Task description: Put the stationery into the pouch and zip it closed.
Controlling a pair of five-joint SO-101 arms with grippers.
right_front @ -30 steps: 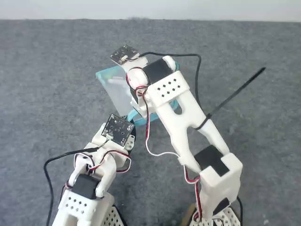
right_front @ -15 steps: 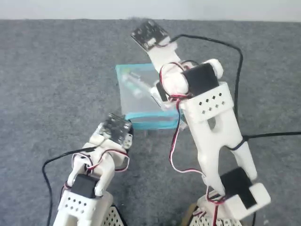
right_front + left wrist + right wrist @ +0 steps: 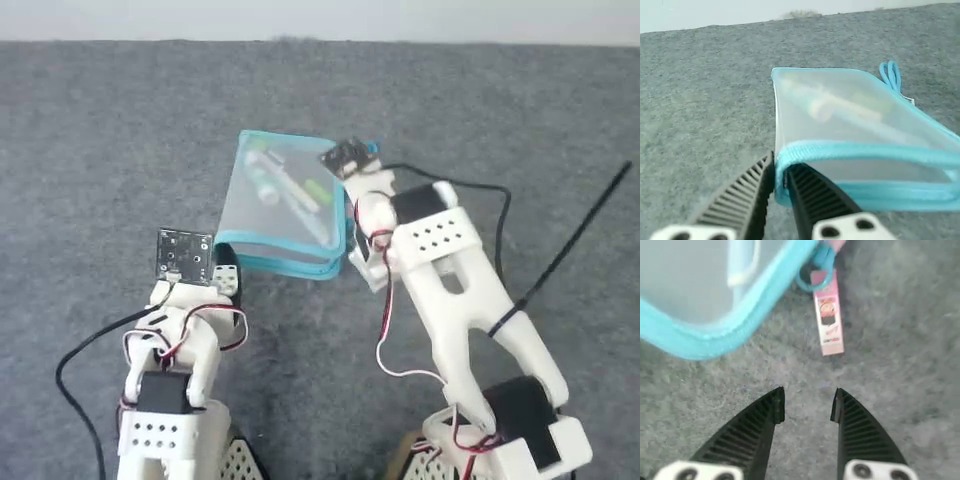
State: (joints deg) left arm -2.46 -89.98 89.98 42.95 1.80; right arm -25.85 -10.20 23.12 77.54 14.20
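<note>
Pouch (image 3: 285,205) lies flat on the grey table (image 3: 100,130) between the two arms in the high view. Stationery (image 3: 290,185) shows through its clear side, so the filling looks done and only the zip is left to judge. The left claw (image 3: 230,268) sits at the pouch's near corner, likely to anchor it against a pull on the zip. The right claw (image 3: 355,258) hangs just beside the opposite end.

In the left wrist view the left claw (image 3: 780,175) is clamped on the teal zip edge at the pouch (image 3: 840,120) corner, both jaws pressed to the fabric. The stationery (image 3: 825,107) lies inside, toward the far side.

In the right wrist view the right claw (image 3: 807,407) is moderately parted and holds nothing, over bare table (image 3: 900,340). The pink tag (image 3: 828,320) lies flat just past the pouch (image 3: 700,285) corner, apart from the jaws. Its place at that end suggests the zip is run shut, though the teeth cannot be read
</note>
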